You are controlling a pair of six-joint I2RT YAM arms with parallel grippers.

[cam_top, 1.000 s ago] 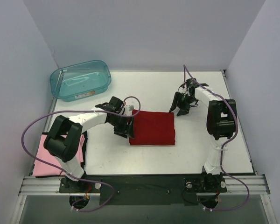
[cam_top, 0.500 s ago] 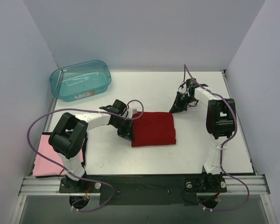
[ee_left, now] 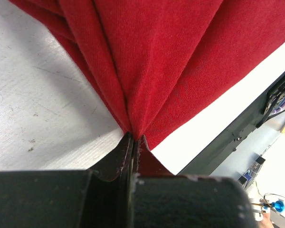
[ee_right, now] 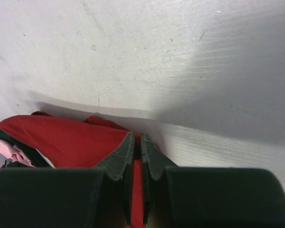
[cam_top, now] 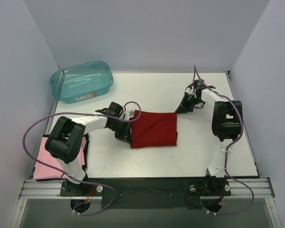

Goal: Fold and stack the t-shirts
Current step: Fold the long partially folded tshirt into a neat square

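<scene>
**Concealed and cropped items**

In the top view the left arm [cam_top: 66, 142] covers much of the pale pink t-shirt [cam_top: 40, 166]; its folds cannot be read. The left wrist view crops the dark red t-shirt [ee_left: 180, 61] at top and right; its pinched edge is hidden inside the left gripper [ee_left: 133, 140].

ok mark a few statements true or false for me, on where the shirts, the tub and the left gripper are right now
1. The left gripper is shut on the edge of the dark red cloth t-shirt. True.
2. The plain pale pink cloth t-shirt lies on top of the red one. False: it lies apart, at the near left corner of the white table.
3. The translucent teal plastic tub stands at the table's far left. True.
4. The dark red t-shirt is in the tub. False: it lies on the table, mid-way across.
</scene>
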